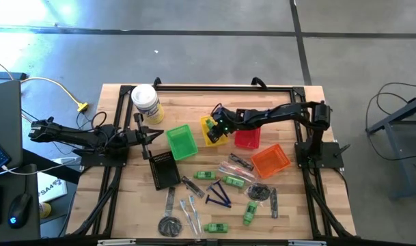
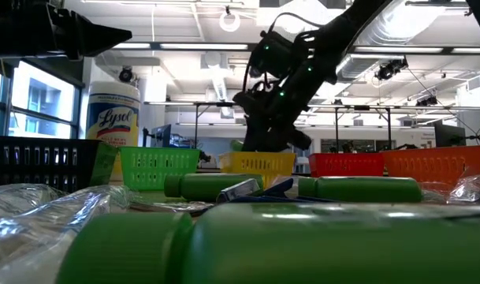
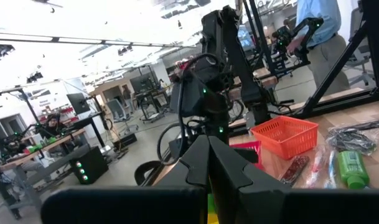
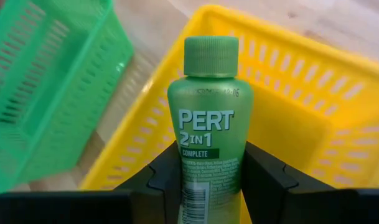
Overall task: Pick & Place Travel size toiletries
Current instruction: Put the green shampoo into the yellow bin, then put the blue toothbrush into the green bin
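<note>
Over the yellow basket (image 1: 212, 131) at mid-counter, the right claw (image 1: 220, 127) grips a green bottle (image 4: 209, 118) between its fingers (image 4: 167, 174). In the right wrist view the bottle reads "PERT 2in1", cap pointing away from the wrist, with the yellow basket's floor and walls behind it and a green basket (image 4: 49, 81) off to one side. From above, the green basket (image 1: 181, 141) sits just beside the yellow one, a red basket (image 1: 247, 139) on the yellow one's other side, then an orange basket (image 1: 270, 161) nearer the front. A black basket (image 1: 164, 169) lies near the green one.

The left claw (image 1: 153, 134) is clenched on nothing — its fingers (image 3: 205, 158) pressed together — and hangs between the white canister (image 1: 145, 103) and the green basket.

The other toiletries lie scattered on the counter's (image 1: 289, 212) front half: green bottles (image 1: 206, 175) in several spots, dark blue razors (image 1: 218, 195), clear sticks (image 1: 191, 212), a comb (image 1: 192, 186) and a round piece (image 1: 170, 226). In the low view a green bottle (image 2: 224, 251) fills the foreground, two more (image 2: 358, 189) behind it.

A person (image 3: 318, 31) stands in the room beyond, seen in the left wrist view.
</note>
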Available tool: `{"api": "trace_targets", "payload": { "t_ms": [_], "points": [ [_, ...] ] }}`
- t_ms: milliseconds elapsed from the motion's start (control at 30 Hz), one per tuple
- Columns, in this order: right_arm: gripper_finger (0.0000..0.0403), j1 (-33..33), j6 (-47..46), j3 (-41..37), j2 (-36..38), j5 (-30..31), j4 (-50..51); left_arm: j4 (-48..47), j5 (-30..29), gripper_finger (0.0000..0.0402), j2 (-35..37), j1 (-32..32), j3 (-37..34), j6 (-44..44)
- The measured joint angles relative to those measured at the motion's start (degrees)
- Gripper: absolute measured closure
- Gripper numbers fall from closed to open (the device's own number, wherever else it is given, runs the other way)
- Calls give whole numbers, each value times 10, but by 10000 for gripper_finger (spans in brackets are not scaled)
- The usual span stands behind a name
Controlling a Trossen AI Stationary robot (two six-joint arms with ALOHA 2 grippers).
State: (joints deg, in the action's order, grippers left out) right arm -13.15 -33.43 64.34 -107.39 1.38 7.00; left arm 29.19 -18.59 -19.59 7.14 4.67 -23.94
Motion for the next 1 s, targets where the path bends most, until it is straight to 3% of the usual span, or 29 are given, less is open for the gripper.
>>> {"api": "trace_targets", "payload": {
  "t_ms": [167,700,1000],
  "points": [
    [271,0,1,0,0,-14,1,-1,0,402,0,0,0,-1],
    [193,5,3,0,1,-14,-1,8,-1,402,0,0,0,-3],
    [204,13,71,0,101,9,-15,7,-1,402,0,0,0,2]
  ]
}}
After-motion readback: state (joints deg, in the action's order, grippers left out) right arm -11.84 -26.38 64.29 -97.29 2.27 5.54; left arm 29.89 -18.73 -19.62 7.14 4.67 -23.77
